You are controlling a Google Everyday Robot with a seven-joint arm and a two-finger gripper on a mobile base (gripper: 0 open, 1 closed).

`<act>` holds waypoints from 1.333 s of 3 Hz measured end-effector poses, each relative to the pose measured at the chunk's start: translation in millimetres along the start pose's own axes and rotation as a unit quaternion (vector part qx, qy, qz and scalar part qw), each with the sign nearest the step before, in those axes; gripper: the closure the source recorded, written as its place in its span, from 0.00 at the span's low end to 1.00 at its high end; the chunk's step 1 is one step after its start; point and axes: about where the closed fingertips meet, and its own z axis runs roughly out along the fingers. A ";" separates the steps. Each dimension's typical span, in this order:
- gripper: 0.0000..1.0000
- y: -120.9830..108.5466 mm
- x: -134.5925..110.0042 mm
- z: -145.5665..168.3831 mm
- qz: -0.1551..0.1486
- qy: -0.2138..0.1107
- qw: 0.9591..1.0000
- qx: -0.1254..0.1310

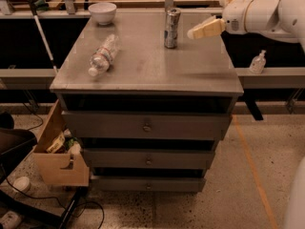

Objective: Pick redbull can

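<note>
The redbull can (171,28) stands upright at the back middle of the grey cabinet top (147,68). It is slim, silver and blue, with a shiny top. My gripper (195,32) comes in from the right on a white arm (267,13). Its tan tip is a short way right of the can, at about the can's height, apart from it. It holds nothing.
A clear plastic bottle (102,55) lies on its side at the left of the top. A white bowl (102,12) sits at the back left corner. A cardboard box (57,156) stands on the floor at the left. A sanitizer bottle (258,62) is on the right ledge.
</note>
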 end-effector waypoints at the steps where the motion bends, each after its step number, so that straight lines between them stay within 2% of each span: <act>1: 0.00 2.0 19.3 43.0 0.053 -0.037 0.998 0.005; 3: 0.00 2.6 34.3 94.4 0.093 -0.084 0.992 0.004; 4: 0.00 4.6 38.4 120.6 0.126 -0.112 0.986 -0.006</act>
